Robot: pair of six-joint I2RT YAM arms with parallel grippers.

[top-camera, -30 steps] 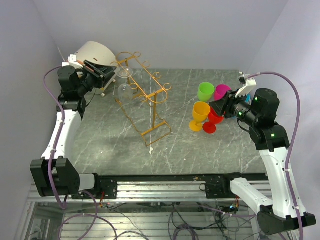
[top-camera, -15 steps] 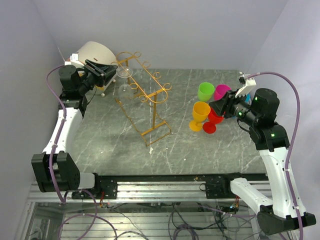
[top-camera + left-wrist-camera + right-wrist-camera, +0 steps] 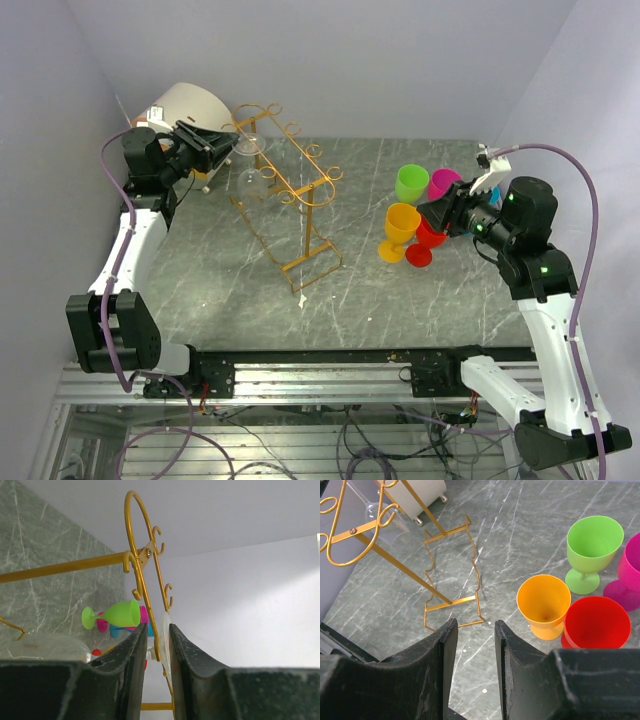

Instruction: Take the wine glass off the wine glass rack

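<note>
The gold wire wine glass rack [image 3: 303, 230] stands at the back left of the table. A clear wine glass [image 3: 248, 150] hangs upside down from its far-left end. My left gripper [image 3: 228, 148] is right at the glass. In the left wrist view its narrowly parted fingers [image 3: 131, 650] straddle a gold rail [image 3: 142, 575] and the glass's thin foot [image 3: 165, 630]. The foot lies close to the right-hand finger, and a gap shows beside the rail. The glass's bowl [image 3: 45, 647] shows at lower left. My right gripper [image 3: 432, 213] is open and empty beside the coloured cups, with only tabletop between its fingertips [image 3: 474, 625].
A round white-and-orange box [image 3: 185, 105] stands just behind the left gripper. Green [image 3: 410, 183], pink [image 3: 443, 182], orange [image 3: 401, 228] and red [image 3: 428, 240] plastic goblets cluster at the right. The rack's base frame [image 3: 451, 602] lies ahead of the right gripper.
My left gripper has moved right toward the hanging glass, and its fingers now reach the glass's foot. The right arm, the rack and the cups have not moved.
</note>
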